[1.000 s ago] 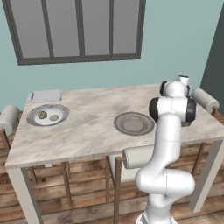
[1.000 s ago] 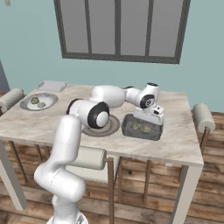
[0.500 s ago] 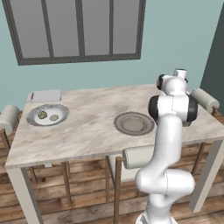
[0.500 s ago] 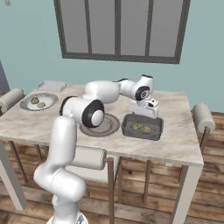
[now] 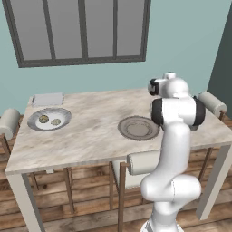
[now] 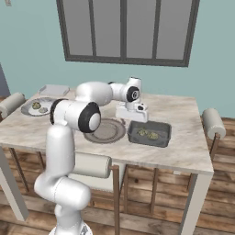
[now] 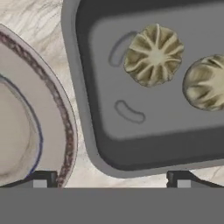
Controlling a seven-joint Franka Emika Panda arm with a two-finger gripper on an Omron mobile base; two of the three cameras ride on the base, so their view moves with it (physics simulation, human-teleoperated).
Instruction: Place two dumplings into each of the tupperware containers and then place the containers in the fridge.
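A grey tupperware container (image 6: pixel 161 128) sits right of centre on the table and holds two dumplings (image 6: pixel 142 132) (image 6: pixel 153 135). In the hand view that container (image 7: pixel 83 105) and its dumplings (image 7: pixel 154 54) (image 7: pixel 205 82) appear close up. My gripper (image 6: pixel 132 114) hovers open just above the container's left end, its fingertips (image 7: pixel 41 179) wide apart with nothing between them. Two more dumplings (image 5: pixel 44 119) (image 5: pixel 55 121) lie on a round plate (image 5: pixel 61 115) at the far left. A second tupperware container (image 5: pixel 48 99) stands behind that plate. The fridge is out of view.
An empty round plate (image 6: pixel 105 131) lies mid-table, just left of the filled container, and its rim (image 7: pixel 65 127) nearly touches it in the hand view. Chairs with rolled backs stand at both table ends (image 6: pixel 213 121) and at the front (image 6: pixel 92 165).
My open gripper has drifted left from over the middle of the filled container to its left end, near the empty plate. The dumplings and containers have stayed put.
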